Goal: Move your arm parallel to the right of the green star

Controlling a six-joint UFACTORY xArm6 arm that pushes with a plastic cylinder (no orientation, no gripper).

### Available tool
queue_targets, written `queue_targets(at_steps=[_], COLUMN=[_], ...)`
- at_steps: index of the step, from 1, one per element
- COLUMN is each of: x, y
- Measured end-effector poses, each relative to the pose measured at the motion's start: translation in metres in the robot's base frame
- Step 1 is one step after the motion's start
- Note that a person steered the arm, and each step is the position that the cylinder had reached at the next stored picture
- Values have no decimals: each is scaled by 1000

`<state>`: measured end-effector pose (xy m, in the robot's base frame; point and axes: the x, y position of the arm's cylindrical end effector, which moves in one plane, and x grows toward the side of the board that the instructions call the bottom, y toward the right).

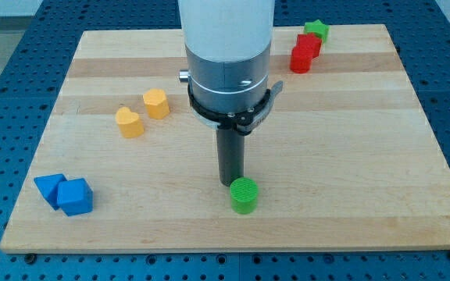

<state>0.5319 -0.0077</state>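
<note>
Green star (316, 30): far end of the surface (366, 156), view's top right, just beside two red blocks (303, 53). My tip (232, 184): touching or just behind the green cylinder (244, 195), well apart from the star. No fingers fitted; no containers present. Risk: a direct path likely dragging the cylinder or clipping the red blocks.

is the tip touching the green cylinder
Cannot tell: in the camera view my tip ends right behind the green cylinder, overlapping its top edge, so no gap or contact shows.
</note>
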Motion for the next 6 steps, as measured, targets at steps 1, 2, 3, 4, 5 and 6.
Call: queue_targets(at_steps=[1,2,3,4,5,6], x=[-26,-72,-121,-153,-178,-202], y=[0,9,31,72,121,168])
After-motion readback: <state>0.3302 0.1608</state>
